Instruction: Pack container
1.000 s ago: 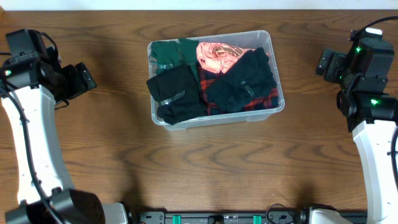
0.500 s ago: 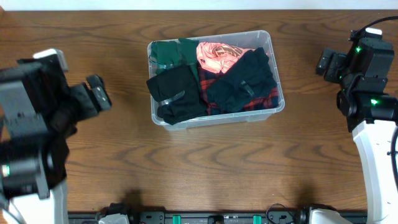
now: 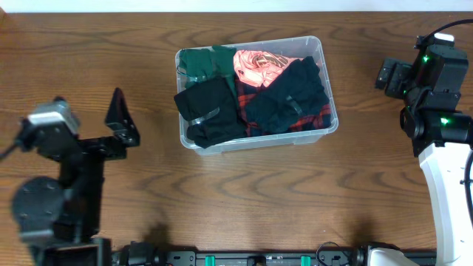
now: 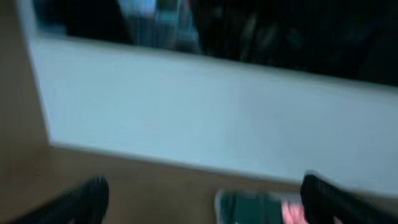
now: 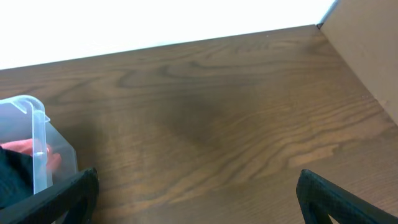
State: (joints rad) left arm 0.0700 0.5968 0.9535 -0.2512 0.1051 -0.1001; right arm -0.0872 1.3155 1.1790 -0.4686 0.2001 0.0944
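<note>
Clothes [image 3: 284, 96] fill the container [image 3: 259, 142], left claw [image 3: 124, 118] and right claw [image 5: 199, 199] both spread wide, empty.

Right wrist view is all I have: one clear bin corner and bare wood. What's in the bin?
Observer: Overhead, the container is filled with clothes: black garments, a dark green garment, a pink garment and red-black plaid.
Operator: Left gripper?
Observer: The left gripper is open and empty, to the left of the container and apart from it.
Operator: Any clothes loose on the table?
Observer: None that the overhead view shows on the wooden table outside the container.
</note>
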